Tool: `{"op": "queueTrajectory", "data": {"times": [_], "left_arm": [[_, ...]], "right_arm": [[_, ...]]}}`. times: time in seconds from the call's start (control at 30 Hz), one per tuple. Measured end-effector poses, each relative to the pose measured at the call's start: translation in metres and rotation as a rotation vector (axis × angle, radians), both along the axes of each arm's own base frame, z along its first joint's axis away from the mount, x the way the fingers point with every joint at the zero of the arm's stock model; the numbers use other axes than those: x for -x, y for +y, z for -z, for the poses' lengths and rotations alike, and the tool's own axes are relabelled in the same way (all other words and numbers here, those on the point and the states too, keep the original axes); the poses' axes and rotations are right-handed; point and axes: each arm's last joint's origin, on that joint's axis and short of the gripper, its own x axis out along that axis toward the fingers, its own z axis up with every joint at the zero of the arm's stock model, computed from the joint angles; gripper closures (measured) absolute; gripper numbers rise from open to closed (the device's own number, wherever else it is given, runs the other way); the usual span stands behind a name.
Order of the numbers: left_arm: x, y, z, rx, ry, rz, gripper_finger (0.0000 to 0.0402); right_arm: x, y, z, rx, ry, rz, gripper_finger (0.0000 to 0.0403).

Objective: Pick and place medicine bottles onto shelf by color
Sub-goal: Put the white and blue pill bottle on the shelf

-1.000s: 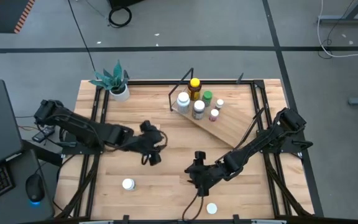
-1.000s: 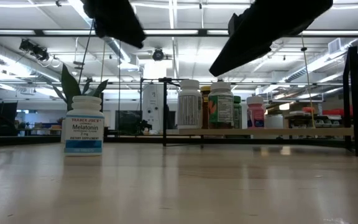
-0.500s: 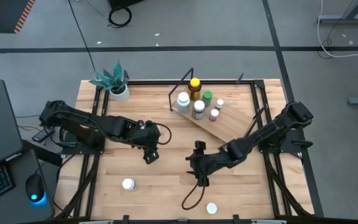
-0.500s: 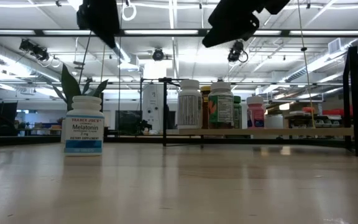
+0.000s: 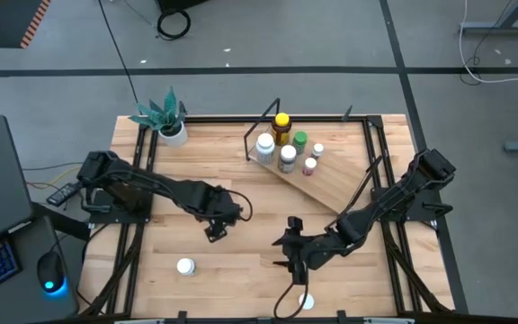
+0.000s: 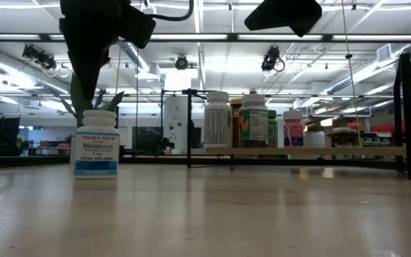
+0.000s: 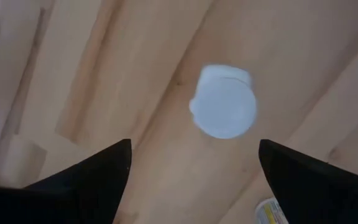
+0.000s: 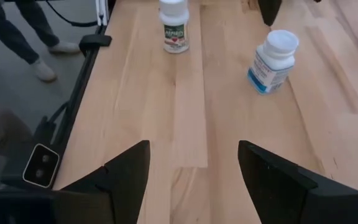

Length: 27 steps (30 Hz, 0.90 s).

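A white-capped medicine bottle with a blue label (image 5: 185, 266) (image 6: 95, 143) (image 8: 271, 62) stands upright on the tabletop at the near left. My left gripper (image 5: 216, 231) (image 7: 194, 149) points down, open, above and slightly beside it. The bottle's cap (image 7: 224, 109) lies ahead of the fingertips, not between them. My right gripper (image 5: 293, 261) (image 8: 194, 149) hangs open over the table's near middle, holding nothing. Another white-capped bottle (image 8: 174, 25) stands farther off. Several bottles (image 5: 286, 148) (image 6: 252, 121) stand on the tilted wooden shelf (image 5: 331, 184) at the far middle.
A potted plant (image 5: 165, 121) stands at the far left corner. A flat white disc (image 5: 306, 301) sits by the near edge. A person's legs (image 8: 17, 31) show beyond the table's edge (image 8: 86, 112). Bare planks lie between the shelf and both grippers.
My left gripper has come down toward the blue-label bottle and tipped to point straight down. My right gripper has risen, almost leaving the top of the low view. No bottle has moved.
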Motion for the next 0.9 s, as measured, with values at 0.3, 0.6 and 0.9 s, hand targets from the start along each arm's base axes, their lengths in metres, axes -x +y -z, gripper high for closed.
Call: {"op": "queueTrajectory", "data": {"times": [0.3,0.6,0.9], "left_arm": [[-0.004,-0.006,-0.003,0.026,-0.090,-0.035,0.0046],[-0.014,0.004,0.000,0.069,-0.110,-0.030,0.0046],[-0.012,0.014,0.007,0.085,-0.070,-0.010,0.0046]], "right_arm": [[0.001,0.002,0.000,0.045,0.001,-0.042,0.0151],[-0.009,-0.011,-0.003,0.097,-0.043,-0.048,0.0151],[-0.016,-0.018,-0.006,0.104,-0.071,-0.092,0.0151]]}}
